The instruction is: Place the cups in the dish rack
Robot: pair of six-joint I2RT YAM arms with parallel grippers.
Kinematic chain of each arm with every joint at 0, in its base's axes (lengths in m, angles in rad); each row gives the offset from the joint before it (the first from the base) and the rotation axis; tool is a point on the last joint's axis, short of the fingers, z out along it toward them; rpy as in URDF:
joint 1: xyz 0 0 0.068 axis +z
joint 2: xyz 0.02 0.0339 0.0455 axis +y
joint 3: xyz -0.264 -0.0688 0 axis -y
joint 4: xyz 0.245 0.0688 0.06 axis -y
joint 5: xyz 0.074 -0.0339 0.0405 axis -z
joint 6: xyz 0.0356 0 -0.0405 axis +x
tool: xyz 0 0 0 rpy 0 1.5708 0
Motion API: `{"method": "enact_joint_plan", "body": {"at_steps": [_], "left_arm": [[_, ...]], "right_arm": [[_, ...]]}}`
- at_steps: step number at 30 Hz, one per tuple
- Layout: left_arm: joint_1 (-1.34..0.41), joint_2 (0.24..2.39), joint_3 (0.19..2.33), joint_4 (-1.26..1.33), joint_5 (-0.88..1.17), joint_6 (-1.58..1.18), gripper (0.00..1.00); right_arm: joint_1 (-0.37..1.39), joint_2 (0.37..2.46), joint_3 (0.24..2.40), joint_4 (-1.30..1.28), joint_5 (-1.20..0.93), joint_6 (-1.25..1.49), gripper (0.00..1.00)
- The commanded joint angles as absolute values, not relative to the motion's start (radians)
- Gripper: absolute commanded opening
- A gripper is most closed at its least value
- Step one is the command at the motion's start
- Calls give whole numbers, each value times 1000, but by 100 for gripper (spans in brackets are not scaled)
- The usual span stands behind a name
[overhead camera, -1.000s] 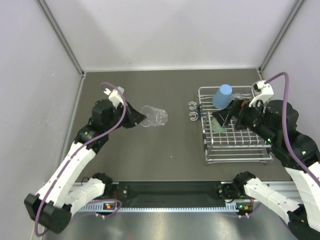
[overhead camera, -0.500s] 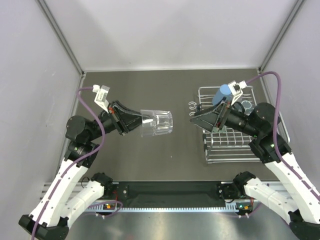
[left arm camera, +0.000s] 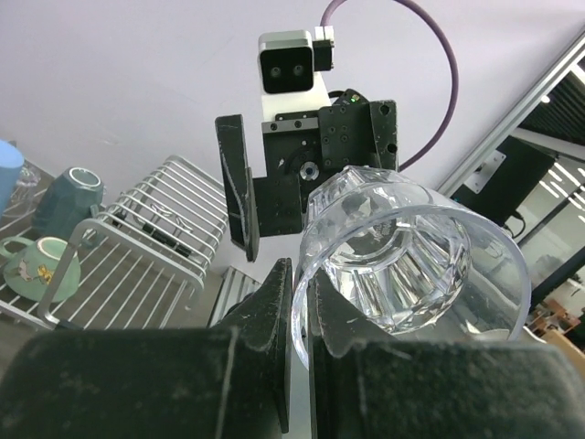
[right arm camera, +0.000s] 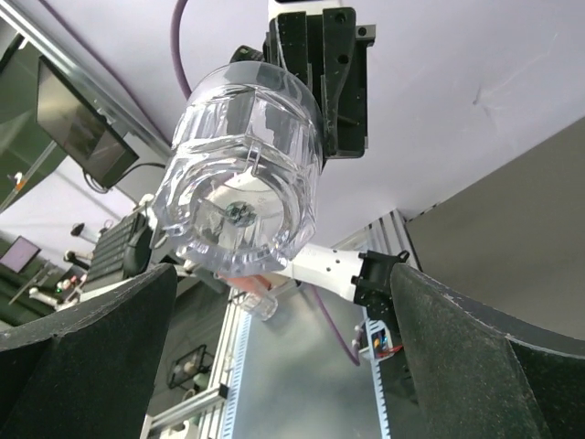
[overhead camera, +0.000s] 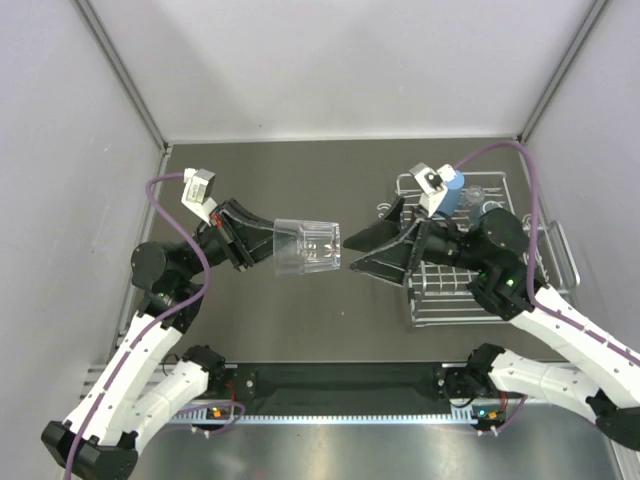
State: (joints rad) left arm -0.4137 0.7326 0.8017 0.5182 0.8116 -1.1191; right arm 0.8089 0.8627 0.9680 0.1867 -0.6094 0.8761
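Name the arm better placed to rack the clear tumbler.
Probably right: the right gripper, open, faces the base of the clear tumbler and is nearer the dish rack; the left gripper holds its rim.

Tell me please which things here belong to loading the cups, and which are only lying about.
Job: clear tumbler, held by left gripper; open right gripper; dish rack; blue tumbler, teal-green mug and cream mug in it.
Only there: table; purple cable.
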Motion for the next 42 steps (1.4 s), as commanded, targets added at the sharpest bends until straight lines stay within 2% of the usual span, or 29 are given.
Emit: {"method": "enact_joint_plan", "body": {"at_steps": [1,9,14,28,30,32,34,36,39,40,42], "left_arm": [[-416,715,772,679,778,-1189,0],[-416,700,753,655,758,-1184,0],[-416,692,753,637,750,-1180,0],[-417,680,741,630,741,-1193,0],[-417,678,741,620,741,-1189,0],[-419,678,741,617,739,-1187,0],[-419,676,739,615,738,-1187,0],[-419,675,738,617,738,-1187,0],[-419,676,738,615,735,-1187,0],[-419,676,738,614,736,-1186,0],[-419,678,739,598,733,-1180,0]], "right_arm": [[883,906,1041,250,-540,827,100],[1011,959,1062,330,-397,793,100],[1022,959,1046,396,-382,808,100],[1045,1049,1097,423,-385,836,75],[1045,1054,1101,423,-379,838,75],[1045,1054,1103,423,-374,835,84],[1045,1052,1104,420,-367,835,86],[1043,1054,1114,419,-376,833,82],[1045,1065,1123,411,-385,831,54],[1045,1066,1124,408,-387,831,36],[1045,1069,1124,402,-380,831,22]]}}
